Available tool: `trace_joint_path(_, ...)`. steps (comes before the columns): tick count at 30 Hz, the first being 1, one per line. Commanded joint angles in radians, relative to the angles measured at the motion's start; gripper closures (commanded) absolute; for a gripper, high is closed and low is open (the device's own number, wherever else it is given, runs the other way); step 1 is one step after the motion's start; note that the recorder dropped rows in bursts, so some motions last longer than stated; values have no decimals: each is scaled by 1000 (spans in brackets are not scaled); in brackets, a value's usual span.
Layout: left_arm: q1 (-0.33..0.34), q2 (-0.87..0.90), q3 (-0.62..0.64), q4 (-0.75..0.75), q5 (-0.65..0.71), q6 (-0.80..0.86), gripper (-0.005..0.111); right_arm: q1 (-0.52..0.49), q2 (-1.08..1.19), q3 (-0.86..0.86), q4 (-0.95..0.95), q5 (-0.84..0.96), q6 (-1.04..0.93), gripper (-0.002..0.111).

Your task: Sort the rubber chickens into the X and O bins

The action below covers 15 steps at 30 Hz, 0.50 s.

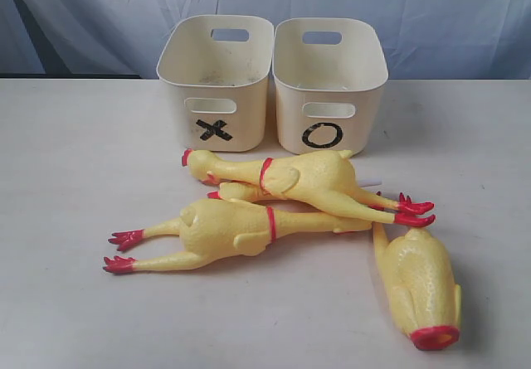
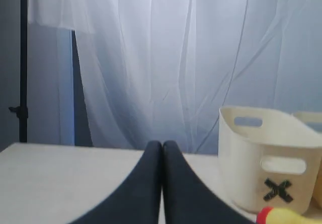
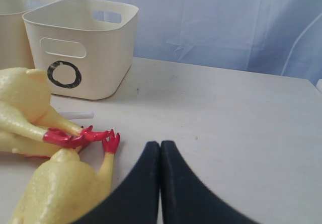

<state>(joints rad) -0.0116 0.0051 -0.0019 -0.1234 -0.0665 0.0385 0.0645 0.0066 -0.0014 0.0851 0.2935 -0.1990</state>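
The cream X bin (image 1: 247,114) and O bin (image 1: 365,112) stand side by side at the back. In front of them lie three long yellow rubber chickens: one (image 1: 303,180) nearest the bins, one (image 1: 220,230) below it with its feet to the left, and one (image 1: 419,279) at the right. The small slim chicken (image 1: 238,191) is wedged between the first two. Neither gripper shows in the exterior view. My left gripper (image 2: 162,144) is shut and empty, left of the X bin (image 2: 246,173). My right gripper (image 3: 160,144) is shut and empty beside the right chicken (image 3: 60,189).
The pale table (image 1: 75,162) runs left and right of the pile. A white curtain (image 1: 431,21) hangs behind the bins. A whitish tube end (image 3: 75,115) lies in front of the O bin (image 3: 108,58).
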Motion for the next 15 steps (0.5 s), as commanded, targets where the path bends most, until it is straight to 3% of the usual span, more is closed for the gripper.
trace_joint_path(1, 1, -5, 2, -45, -131, -113, 107, -4, -7, 1, -1, -13, -2, 109)
trace_joint_path(8, 1, -5, 2, -44, -228, -289, 107, -4, -7, 1, -1, -13, -2, 109)
trace_joint_path(11, 1, -5, 2, -44, -201, -302, 107, -4, -7, 1, -1, -13, -2, 109)
trace_joint_path(15, 1, -5, -58, -29, -67, -310, 107, -4, -7, 1, -1, -11, -2, 109)
